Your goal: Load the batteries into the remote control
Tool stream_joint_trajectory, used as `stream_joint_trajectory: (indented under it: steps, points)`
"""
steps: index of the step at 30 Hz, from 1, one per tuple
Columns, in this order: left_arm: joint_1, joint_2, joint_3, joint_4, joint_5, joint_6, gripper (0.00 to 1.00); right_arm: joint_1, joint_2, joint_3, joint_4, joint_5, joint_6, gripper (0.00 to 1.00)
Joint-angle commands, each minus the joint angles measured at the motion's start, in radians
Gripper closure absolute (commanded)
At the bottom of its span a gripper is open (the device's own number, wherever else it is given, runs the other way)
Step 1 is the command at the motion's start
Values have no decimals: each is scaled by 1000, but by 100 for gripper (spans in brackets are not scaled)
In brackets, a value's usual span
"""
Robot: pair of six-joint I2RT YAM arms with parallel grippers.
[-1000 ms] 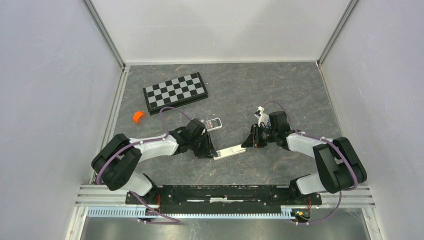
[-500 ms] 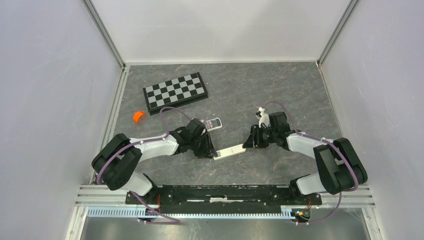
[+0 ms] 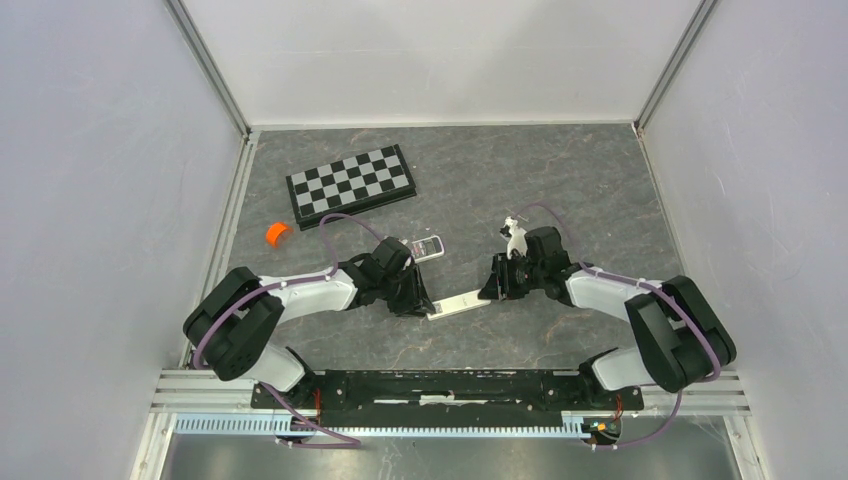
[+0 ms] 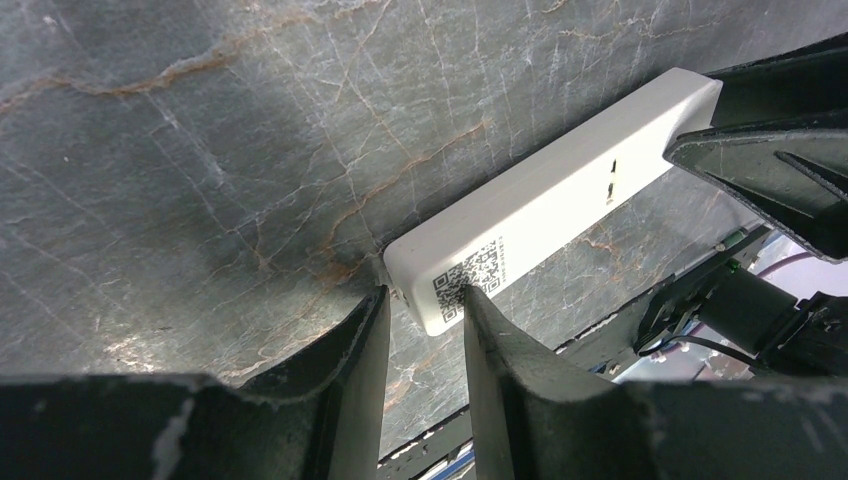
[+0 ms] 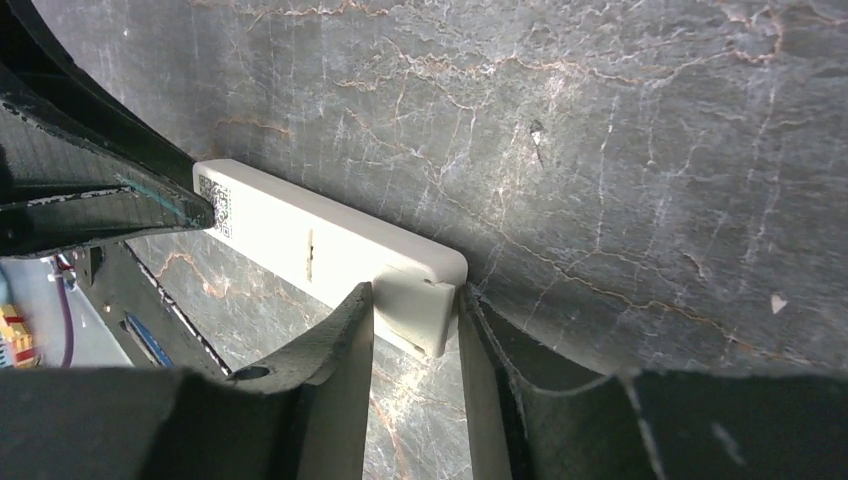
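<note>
The remote control (image 3: 458, 303) is a slim white bar lying on the dark marble floor between both arms, its back up with a QR code. My left gripper (image 3: 425, 305) is shut on its QR-code end; in the left wrist view the fingers (image 4: 422, 295) pinch that end of the remote (image 4: 560, 215). At the other end, my right gripper (image 3: 492, 285) straddles the bar. The right wrist view shows both of its fingers (image 5: 413, 295) pressed against the sides of the remote (image 5: 330, 245). No batteries are in view.
A shorter grey-white remote with a dark screen (image 3: 427, 247) lies just behind the left wrist. A folded checkerboard (image 3: 350, 185) sits at the back left, with a small orange object (image 3: 277, 234) near the left wall. White walls enclose the floor on three sides.
My right gripper has shifted a little to the left, further over the remote's end, and its fingers now clasp that end. The left arm and the remote have stayed put.
</note>
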Motion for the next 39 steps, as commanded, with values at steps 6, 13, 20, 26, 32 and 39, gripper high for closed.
stream_joint_trajectory:
  steps: [6,13,20,26,32,39]
  points:
    - [2,25,-1,14,-23,1,61,121,-16,-83,13,165,39,66]
    - [3,49,-11,48,4,-16,62,197,3,-138,93,158,143,67]
    - [2,43,-12,67,3,-38,64,262,-36,-192,179,144,266,70]
    - [2,51,-12,92,16,-48,64,316,-62,-219,223,153,347,73]
    - [2,58,-16,124,44,-70,65,393,-81,-270,313,186,446,78]
    - [2,51,-34,176,47,-86,66,449,-87,-280,300,301,440,76]
